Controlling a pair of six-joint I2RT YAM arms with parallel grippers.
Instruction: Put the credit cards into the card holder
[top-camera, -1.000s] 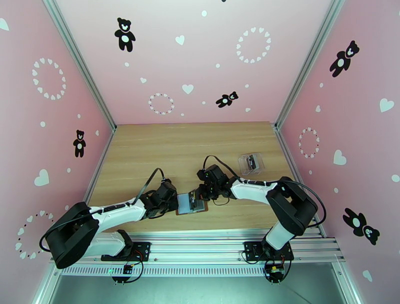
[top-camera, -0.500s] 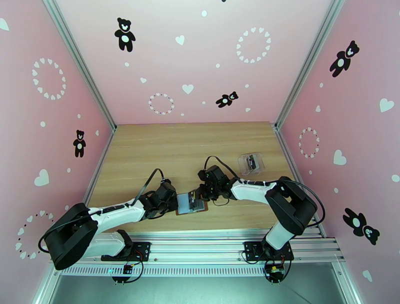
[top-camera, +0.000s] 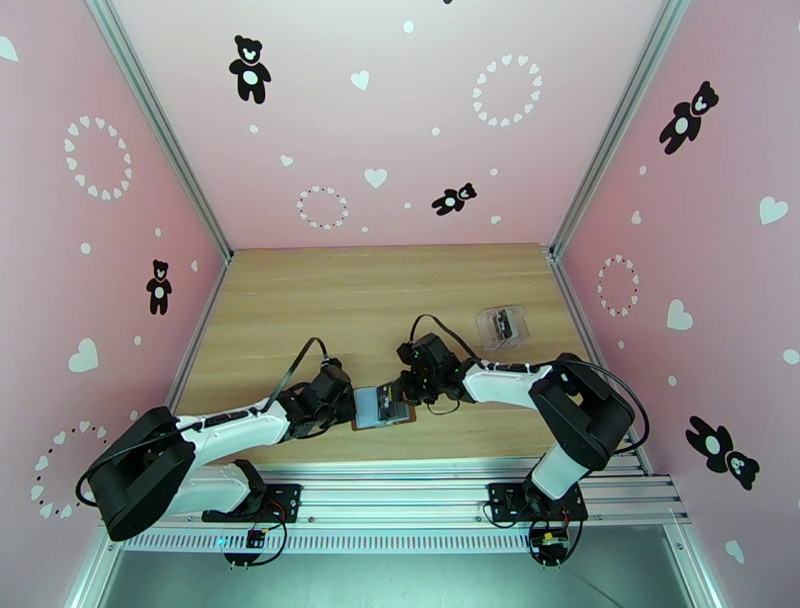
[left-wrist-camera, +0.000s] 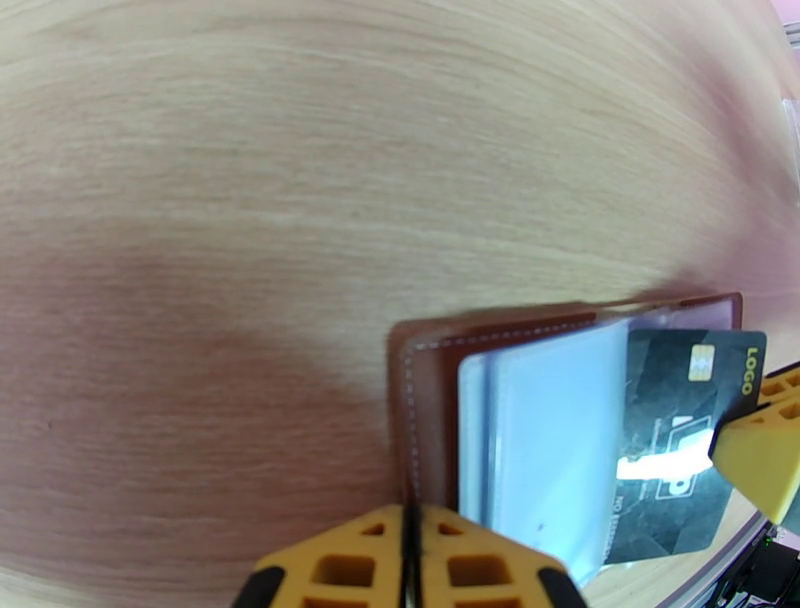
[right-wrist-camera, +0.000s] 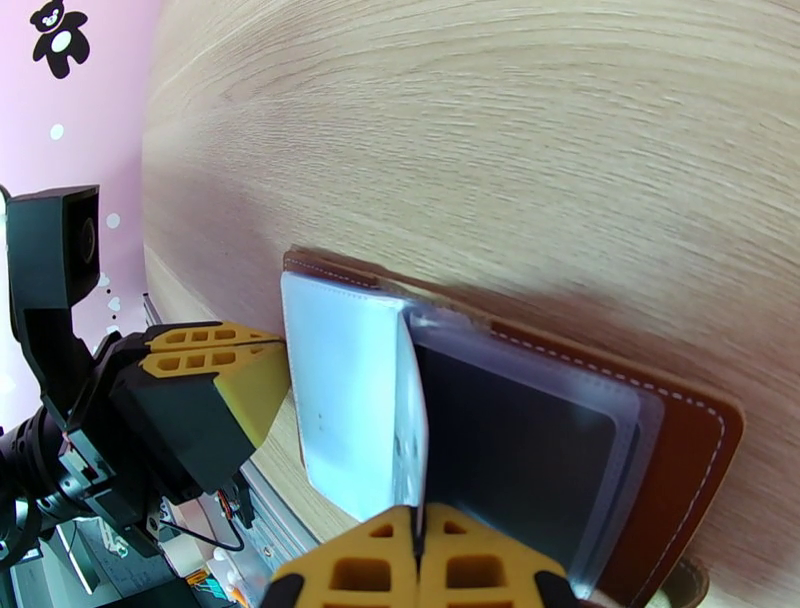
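The left claw (left-wrist-camera: 411, 548) pinched the card holder's (left-wrist-camera: 428, 400) edge at lower centre. The right claw (right-wrist-camera: 420, 556) clamped shut on a credit card (left-wrist-camera: 665, 400).

robot lab booth, pink bear-print walls (top-camera: 400, 120)

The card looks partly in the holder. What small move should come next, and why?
Probably the right gripper, shut on the credit card, should ease it a little deeper into the clear pocket while the left gripper pins the card holder by its opposite edge: the card's outer edge overhangs the leather.
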